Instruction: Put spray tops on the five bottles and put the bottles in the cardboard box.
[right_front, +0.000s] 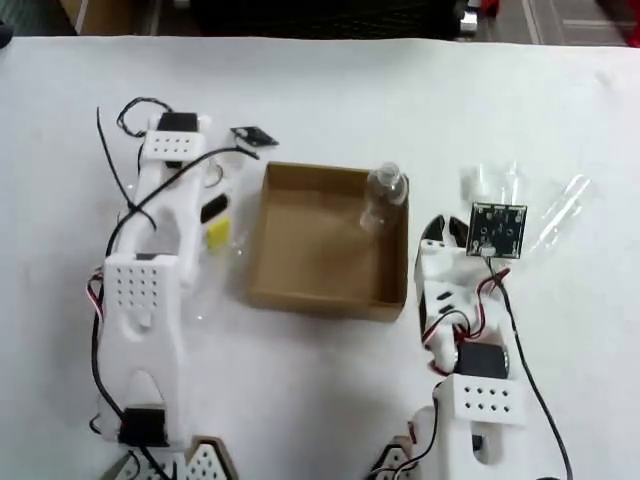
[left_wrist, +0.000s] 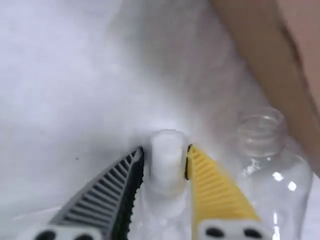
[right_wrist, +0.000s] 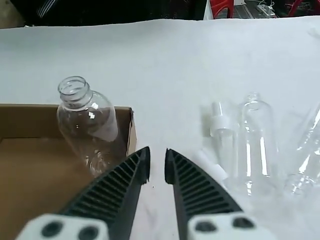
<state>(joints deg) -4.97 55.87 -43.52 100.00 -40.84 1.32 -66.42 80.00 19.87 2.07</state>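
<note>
Uncapped bottle (right_front: 383, 198) in cardboard box (right_front: 320, 298) corner, right claw (right_wrist: 157, 154) just outside.

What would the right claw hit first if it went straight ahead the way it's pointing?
Likely nothing: the right claw points into the bare gap of table between the cardboard box corner and the spray top. The way looks free there, though depth is unclear.
</note>
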